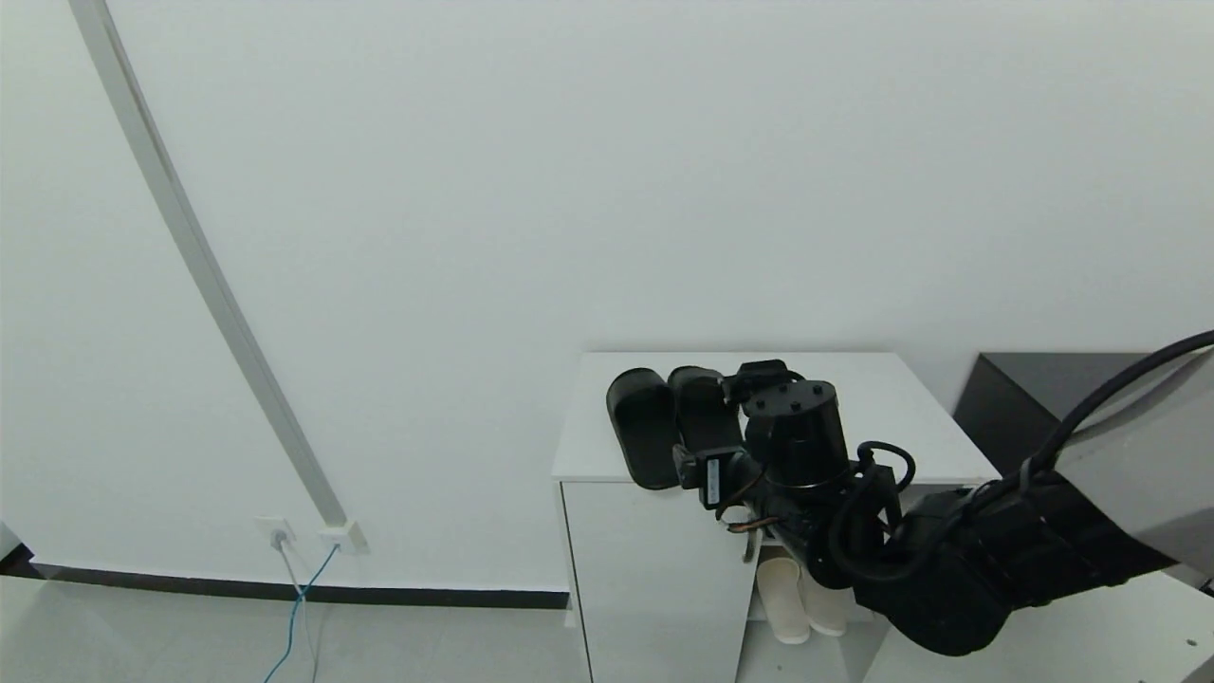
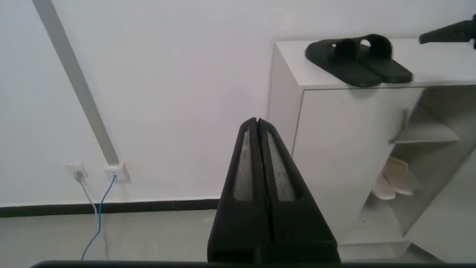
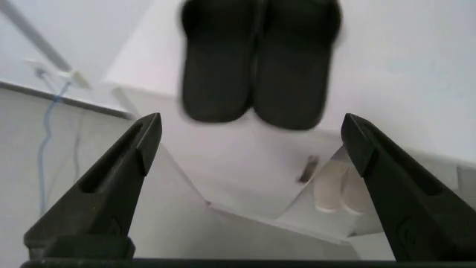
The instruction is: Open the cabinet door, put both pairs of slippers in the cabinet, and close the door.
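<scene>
Right claw (image 3: pixel 251 123) gapes wide, empty, hovering just short of black pair (image 1: pixel 645 427) on cabinet (image 1: pixel 901 417) top. White pair (image 1: pixel 785 598) sits inside (cabinet stands open). Left claw (image 2: pixel 257 123) pinched closed, nothing held. Step: fetching second pair. Next, probably: straddle both slippers, squeeze them together, lift, lower to a shelf.

A plain white wall (image 1: pixel 569 171) is crossed by a slanting grey cable duct (image 1: pixel 190 247); two sockets (image 1: pixel 275 529) are mounted above a dark skirting strip (image 1: pixel 285 593) and a pale floor (image 1: pixel 142 636).
</scene>
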Controlling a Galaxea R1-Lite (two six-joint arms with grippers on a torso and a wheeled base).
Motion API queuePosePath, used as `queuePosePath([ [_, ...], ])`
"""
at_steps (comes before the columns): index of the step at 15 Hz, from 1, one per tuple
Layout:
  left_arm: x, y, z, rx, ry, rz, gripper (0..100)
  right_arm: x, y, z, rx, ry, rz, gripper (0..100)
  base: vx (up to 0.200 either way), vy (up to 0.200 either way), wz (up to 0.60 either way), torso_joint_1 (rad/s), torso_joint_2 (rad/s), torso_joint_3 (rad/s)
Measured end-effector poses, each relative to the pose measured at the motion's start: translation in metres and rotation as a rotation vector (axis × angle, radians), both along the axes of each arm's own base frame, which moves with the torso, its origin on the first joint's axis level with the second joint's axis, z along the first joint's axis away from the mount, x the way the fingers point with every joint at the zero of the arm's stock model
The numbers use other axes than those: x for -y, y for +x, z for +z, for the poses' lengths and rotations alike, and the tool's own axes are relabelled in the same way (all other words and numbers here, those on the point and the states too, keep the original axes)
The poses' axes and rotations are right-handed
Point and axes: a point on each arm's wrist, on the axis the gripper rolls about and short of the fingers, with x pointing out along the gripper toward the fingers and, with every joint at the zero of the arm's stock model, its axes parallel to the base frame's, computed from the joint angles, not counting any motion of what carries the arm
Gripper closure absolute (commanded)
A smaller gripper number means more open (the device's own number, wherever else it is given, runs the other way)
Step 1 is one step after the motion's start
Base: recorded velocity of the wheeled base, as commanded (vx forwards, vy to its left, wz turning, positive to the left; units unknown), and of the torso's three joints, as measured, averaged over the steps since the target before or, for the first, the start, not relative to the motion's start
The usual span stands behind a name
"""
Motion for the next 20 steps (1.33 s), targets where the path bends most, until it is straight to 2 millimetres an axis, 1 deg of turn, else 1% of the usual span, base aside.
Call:
queuePosePath([
  [3,0.0,0.0,0.0,0.0,0.0,0.002,100,-0.008,0.004,-0.017,0.001,0.0,0.003,0,0.2,0.0,0.0,0.004,0.0,0.004],
  [8,0.0,0.0,0.0,0.0,-0.003,0.001,100,-0.023,0.012,-0.046,0.005,-0.01,0.015,0,0.0,0.0,0.0,0.0,0.0,0.0],
  [12,0.0,0.0,0.0,0.0,-0.003,0.002,100,-0.034,0.037,-0.06,0.019,0.001,-0.001,0,0.0,0.0,0.0,0.0,0.0,0.0],
  [17,0.0,0.0,0.0,0.0,-0.004,0.002,100,-0.041,0.079,-0.079,0.068,-0.007,-0.04,0,0.0,0.0,0.0,0.0,0.0,0.0],
  [19,0.0,0.0,0.0,0.0,-0.004,0.002,100,-0.042,0.094,-0.084,0.106,-0.009,-0.054,0,0.0,0.0,0.0,0.0,0.0,0.0],
  [20,0.0,0.0,0.0,0.0,-0.004,0.002,100,-0.042,0.098,-0.088,0.111,-0.011,-0.057,100,0.0,0.0,0.0,0.0,0.0,0.0],
])
